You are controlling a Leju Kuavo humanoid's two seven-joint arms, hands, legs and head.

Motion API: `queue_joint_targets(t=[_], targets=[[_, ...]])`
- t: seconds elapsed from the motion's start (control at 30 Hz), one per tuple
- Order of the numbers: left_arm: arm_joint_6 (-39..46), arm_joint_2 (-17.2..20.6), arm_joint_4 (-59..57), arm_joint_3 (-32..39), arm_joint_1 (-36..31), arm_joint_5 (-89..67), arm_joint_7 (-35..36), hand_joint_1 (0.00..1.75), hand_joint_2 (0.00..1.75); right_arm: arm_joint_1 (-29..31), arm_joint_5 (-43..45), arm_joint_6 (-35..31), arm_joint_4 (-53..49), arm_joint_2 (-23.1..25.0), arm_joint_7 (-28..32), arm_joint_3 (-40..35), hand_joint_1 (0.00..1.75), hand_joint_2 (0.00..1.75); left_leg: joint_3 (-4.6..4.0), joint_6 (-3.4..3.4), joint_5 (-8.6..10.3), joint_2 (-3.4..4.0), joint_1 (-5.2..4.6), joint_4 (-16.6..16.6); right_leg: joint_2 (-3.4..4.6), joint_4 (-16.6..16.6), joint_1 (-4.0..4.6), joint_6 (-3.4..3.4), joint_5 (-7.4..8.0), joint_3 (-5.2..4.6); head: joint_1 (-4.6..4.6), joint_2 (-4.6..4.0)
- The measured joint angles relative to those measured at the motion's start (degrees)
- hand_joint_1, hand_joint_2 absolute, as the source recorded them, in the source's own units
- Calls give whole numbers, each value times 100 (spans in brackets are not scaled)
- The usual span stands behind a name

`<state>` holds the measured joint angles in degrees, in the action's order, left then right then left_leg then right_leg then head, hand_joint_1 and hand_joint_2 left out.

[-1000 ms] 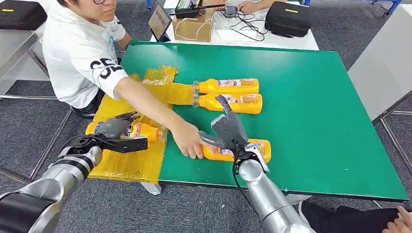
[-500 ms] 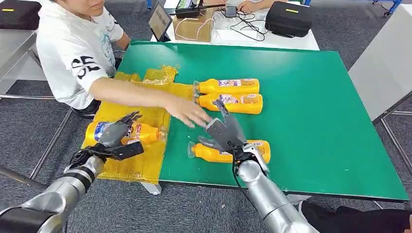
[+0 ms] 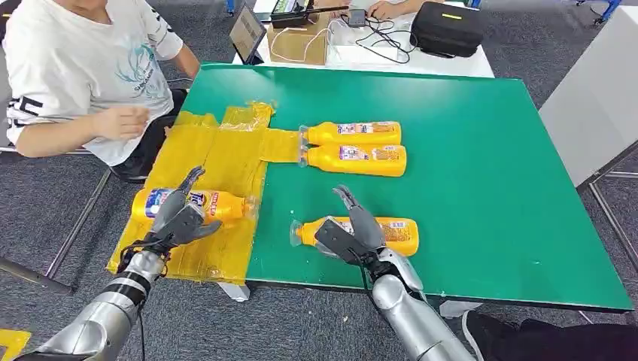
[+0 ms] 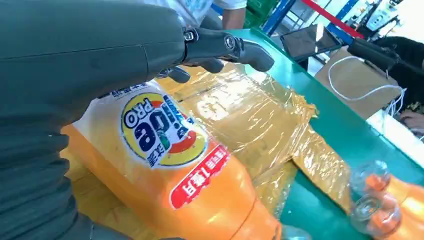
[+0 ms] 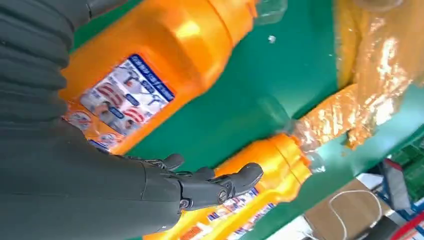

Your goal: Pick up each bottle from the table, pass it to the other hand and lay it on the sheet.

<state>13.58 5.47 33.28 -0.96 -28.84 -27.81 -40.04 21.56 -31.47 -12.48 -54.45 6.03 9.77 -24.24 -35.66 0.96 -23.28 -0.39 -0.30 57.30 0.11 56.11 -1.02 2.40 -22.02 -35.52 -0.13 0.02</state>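
An orange bottle (image 3: 226,204) (image 4: 160,150) lies on its side on the yellow sheet (image 3: 226,150) at the table's left. My left hand (image 3: 179,216) (image 4: 100,55) hovers over its label end with fingers spread, gripping nothing. A second orange bottle (image 3: 395,233) (image 5: 150,65) lies on the green table (image 3: 481,150) near the front edge. My right hand (image 3: 352,229) (image 5: 110,190) is above its middle, fingers stretched out and apart. Two more bottles (image 3: 353,133) (image 3: 360,159) lie side by side further back, caps at the sheet's edge.
A person in a white shirt (image 3: 68,68) sits at the table's left, arm pulled in to the body. A tablet (image 3: 247,31), a cardboard box (image 3: 299,43) and a black case (image 3: 448,28) stand on the white table behind. The right half of the green top is bare.
The person's arm has drawn back off the table, leaving the near bottle lying there. My right hand has come down and back over that bottle. My left hand has risen.
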Motion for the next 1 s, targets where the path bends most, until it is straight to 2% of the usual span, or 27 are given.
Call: queue_joint_targets(t=[0.23, 0.37, 0.7, 1.0], targets=[[-764, -271, 283, 514, 61, 1234, 197, 0, 175, -160, -661, -4, -125, -171, -311, 31, 0, 175, -4, 1, 0, -5, -1, 1, -1, -1, -1, 1, 0, -2, -2, -2], [-985, -479, 422, 767, 62, 1404, 289, 0, 175, -186, -829, 77, -162, -238, -392, 79, 0, 175, -5, 1, 0, -4, -1, 1, -1, -1, -1, 1, 1, -2, -2, -2], [-1260, -931, 750, 833, 106, 1710, 693, 0, 175, -99, -1612, 245, -205, -479, -862, 81, 0, 175, -7, 1, 0, -8, -2, 2, -2, -1, -2, 2, 1, -1, -2, -2], [-1293, -1036, 838, 833, 153, 1734, 706, 0, 175, -53, -1662, 256, -205, -595, -896, 76, 0, 175, -7, 1, -1, -8, -1, 1, -2, -1, -1, 2, 1, -2, -4, 0]])
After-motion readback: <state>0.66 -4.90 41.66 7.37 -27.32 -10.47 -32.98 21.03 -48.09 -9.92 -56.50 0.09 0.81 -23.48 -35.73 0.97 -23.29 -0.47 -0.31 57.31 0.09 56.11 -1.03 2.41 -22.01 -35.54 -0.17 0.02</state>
